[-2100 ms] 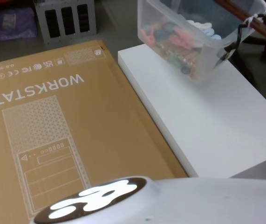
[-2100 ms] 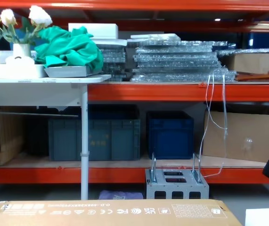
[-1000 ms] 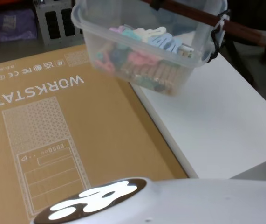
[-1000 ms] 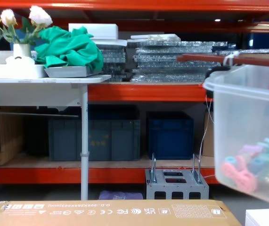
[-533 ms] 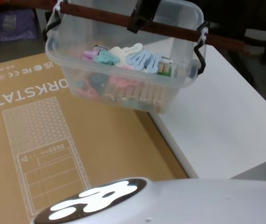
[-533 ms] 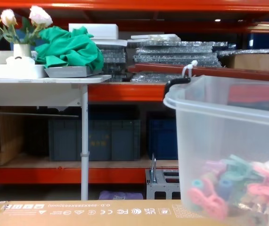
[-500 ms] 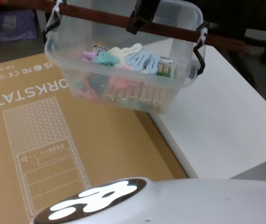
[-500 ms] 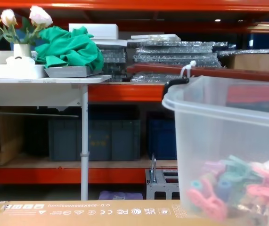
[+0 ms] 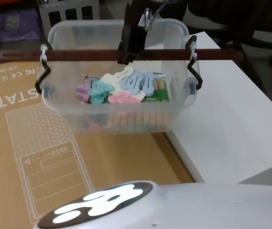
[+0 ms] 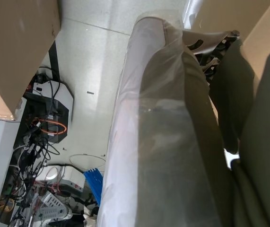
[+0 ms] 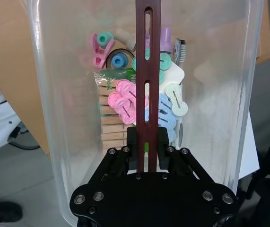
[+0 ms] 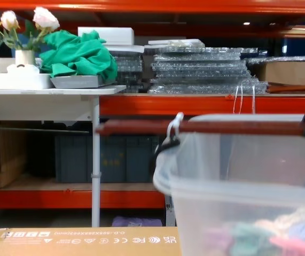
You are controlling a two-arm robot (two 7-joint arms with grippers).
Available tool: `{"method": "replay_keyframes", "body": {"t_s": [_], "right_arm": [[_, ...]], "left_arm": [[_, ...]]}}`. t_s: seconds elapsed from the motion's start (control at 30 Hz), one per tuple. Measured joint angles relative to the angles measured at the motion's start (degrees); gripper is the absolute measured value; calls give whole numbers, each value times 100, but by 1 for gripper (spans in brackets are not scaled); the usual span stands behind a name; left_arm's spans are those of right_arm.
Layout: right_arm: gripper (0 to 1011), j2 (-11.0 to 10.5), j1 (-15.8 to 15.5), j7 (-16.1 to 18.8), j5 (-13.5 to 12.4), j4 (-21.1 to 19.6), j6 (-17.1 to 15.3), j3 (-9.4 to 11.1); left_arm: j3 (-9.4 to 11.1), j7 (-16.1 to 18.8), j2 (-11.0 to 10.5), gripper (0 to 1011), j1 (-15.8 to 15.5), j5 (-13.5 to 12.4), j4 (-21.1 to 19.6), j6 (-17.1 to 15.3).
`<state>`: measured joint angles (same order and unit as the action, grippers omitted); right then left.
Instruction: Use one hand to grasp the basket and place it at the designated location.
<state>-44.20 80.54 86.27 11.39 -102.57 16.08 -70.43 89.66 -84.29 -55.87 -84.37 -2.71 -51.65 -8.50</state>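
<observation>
Right gripper at 12 o'clock in head view, fingers clenched on the brown handle bar, approx mid-span. The basket hangs from that bar, level, w/ coloured clips inside. Cardboard box lies toward 7 o'clock of it, white bench toward 4 o'clock. Basket straddles the seam btwn them; can't tell if its base touches.

You have open room on the white table right of the basket and on the flat cardboard box left of it; a brown bar crosses the basket's mouth.
</observation>
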Motion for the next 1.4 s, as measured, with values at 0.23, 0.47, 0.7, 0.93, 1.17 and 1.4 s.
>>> {"method": "replay_keyframes", "body": {"t_s": [0.23, 0.47, 0.7, 0.93, 1.17, 1.4], "right_arm": [[234, 135, -4, -44, 14, -47, 248, -164], [234, 251, -10, -138, -5, -152, 425, -316], [234, 305, -13, -265, -36, -248, 612, -430], [234, 348, -27, -384, -6, -309, 726, -563], [234, 461, -84, -578, 140, -291, 766, -725], [234, 537, -131, -756, 380, -326, 643, -870]], "left_arm": [[0, 0, 0, 0, 0, 0, 0, 0], [0, 0, 0, 0, 0, 0, 0, 0], [0, 0, 0, 0, 0, 0, 0, 0], [0, 0, 0, 0, 0, 0, 0, 0], [0, 0, 0, 0, 0, 0, 0, 0], [0, 0, 0, 0, 0, 0, 0, 0]]}}
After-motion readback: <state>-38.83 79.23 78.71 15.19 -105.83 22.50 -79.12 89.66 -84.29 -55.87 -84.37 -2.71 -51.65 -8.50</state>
